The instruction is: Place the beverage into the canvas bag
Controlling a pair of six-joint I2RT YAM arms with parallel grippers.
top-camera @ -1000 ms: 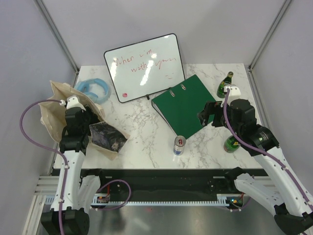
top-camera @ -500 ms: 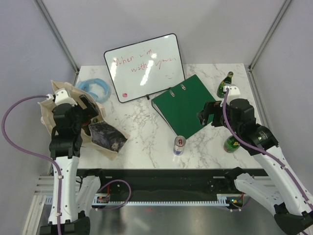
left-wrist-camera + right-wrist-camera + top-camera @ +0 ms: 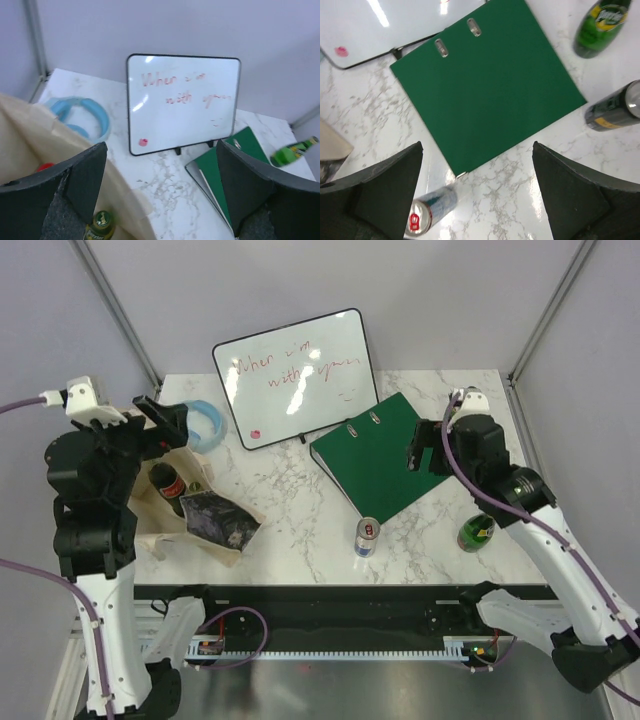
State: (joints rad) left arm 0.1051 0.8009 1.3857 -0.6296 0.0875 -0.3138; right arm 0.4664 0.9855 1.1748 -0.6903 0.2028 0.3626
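The canvas bag point(image 3: 30, 131) sits slumped at the table's point(image 3: 290, 498) 8 o'clock corner, its mouth open upward. 1 dark bottle with a red cap point(image 3: 165, 481) stands inside it. The left wrist view shows a green-topped bottle point(image 3: 101, 223) at the cloth's edge, but I cannot tell whether it is inside or just beside the bag. So at least 1 beverage looks delivered.

The job reads as partway done, with 4 drinks out on the marble:
- a can point(image 3: 367, 537) at 6 o'clock
- a green container point(image 3: 476, 532) at 4 o'clock
- a green bottle point(image 3: 600, 24) toward 2 o'clock, seen from the right wrist
- a dark can beside the binder, in the same view

The left end effector point(image 3: 161, 165) hangs above the bag with its jaws spread wide, carrying and touching nothing. The right end effector point(image 3: 476, 150) is equally wide and empty. It hovers over the green binder point(image 3: 490, 85), with the can just below it at 7 o'clock in its own view.
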